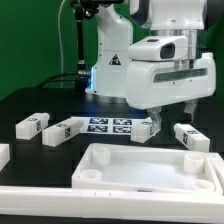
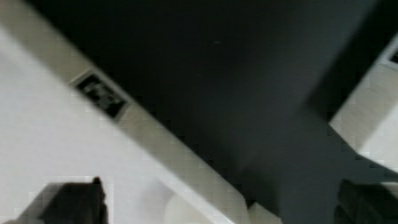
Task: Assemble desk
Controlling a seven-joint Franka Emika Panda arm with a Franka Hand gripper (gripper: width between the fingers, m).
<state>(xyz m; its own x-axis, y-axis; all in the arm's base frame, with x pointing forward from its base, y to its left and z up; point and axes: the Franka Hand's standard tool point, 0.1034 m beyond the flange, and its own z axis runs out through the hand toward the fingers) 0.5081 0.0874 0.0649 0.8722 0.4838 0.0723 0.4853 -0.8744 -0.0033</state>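
The desk top point(image 1: 140, 172), a broad white rimmed tray, lies at the front of the black table. Four white leg blocks with tags lie behind it: two at the exterior view's left point(image 1: 32, 123) point(image 1: 61, 131), one beside the marker board point(image 1: 147, 127), and one at the right point(image 1: 190, 137). My gripper point(image 1: 171, 113) hangs open above the table just behind the top's back rim, between the two right-hand legs. In the wrist view the tagged top point(image 2: 89, 130) slants between my dark fingertips point(image 2: 71, 205), which hold nothing. Whether they touch the rim I cannot tell.
The marker board point(image 1: 108, 125) lies flat in the middle behind the top. The arm's base point(image 1: 108, 65) and a cable stand at the back. A further white piece point(image 1: 3, 155) shows at the exterior view's left edge, and another white part point(image 2: 370, 110) in the wrist view.
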